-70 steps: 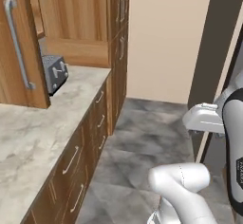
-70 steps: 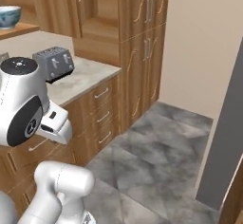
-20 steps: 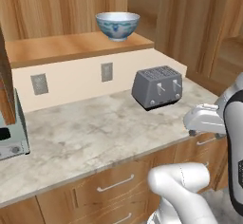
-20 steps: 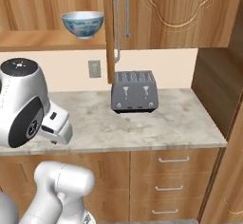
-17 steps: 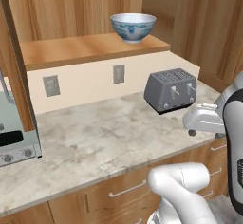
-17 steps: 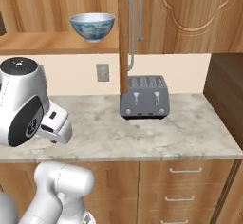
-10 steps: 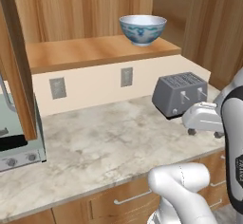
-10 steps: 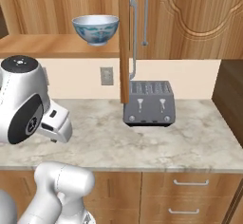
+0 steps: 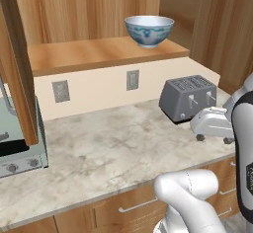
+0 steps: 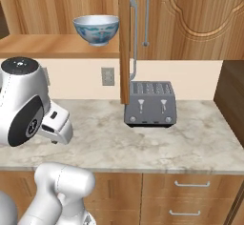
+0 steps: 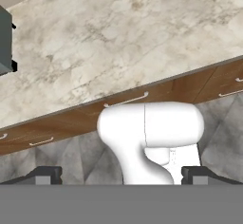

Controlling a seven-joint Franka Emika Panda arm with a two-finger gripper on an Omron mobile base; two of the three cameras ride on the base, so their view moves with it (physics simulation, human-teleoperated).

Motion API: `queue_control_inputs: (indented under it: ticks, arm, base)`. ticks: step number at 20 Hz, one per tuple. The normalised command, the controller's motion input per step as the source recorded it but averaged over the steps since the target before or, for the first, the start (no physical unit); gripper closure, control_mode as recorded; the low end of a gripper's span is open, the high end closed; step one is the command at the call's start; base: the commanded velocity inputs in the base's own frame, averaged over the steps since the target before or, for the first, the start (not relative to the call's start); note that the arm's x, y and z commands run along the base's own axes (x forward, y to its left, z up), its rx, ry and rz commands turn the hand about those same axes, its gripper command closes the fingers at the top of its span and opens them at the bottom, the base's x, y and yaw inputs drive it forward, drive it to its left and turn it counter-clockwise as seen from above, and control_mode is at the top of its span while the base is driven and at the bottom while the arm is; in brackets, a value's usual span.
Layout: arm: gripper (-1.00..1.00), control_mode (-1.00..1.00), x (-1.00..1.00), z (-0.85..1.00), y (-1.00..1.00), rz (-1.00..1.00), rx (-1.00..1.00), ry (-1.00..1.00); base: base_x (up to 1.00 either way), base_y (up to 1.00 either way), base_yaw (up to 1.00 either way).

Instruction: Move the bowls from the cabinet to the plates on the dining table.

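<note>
In front of marble counter (image 11: 118, 42), wide-open empty gripper (image 11: 121, 174)

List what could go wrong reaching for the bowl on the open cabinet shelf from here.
1. The bowl sits near the shelf's front edge; a nudge from the open gripper might tip it onto the counter.
2. The open cabinet door juts out beside the bowl, so the arm could clip it.
3. The toaster stands below and could be bumped.

Wood-panelled kitchen corner with a marble countertop

A grey toaster (image 10: 150, 103) stands on the beige marble countertop (image 9: 113, 153) below two wall outlets (image 9: 132, 80); wooden drawers (image 10: 190, 190) sit beneath, above grey stone floor (image 11: 76, 156).
</note>
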Motion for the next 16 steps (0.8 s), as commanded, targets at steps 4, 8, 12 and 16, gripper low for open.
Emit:
queue_control_inputs:
  ticks: [4,8,12,16]
  arm:
    - [-1.0,1.0,0.0,0.0,0.0,0.0,0.0,0.0]
    - [-1.0,1.0,0.0,0.0,0.0,0.0,0.0,0.0]
    - [-1.0,1.0,0.0,0.0,0.0,0.0,0.0,0.0]
    - [-1.0,-1.0,-0.02,0.0,0.03,0.0,0.0,-0.01]
  base:
    - [0.0,0.0,0.0]
    - [0.0,0.0,0.0]
    - [0.0,0.01,0.0]
    - [0.0,0.03,0.0]
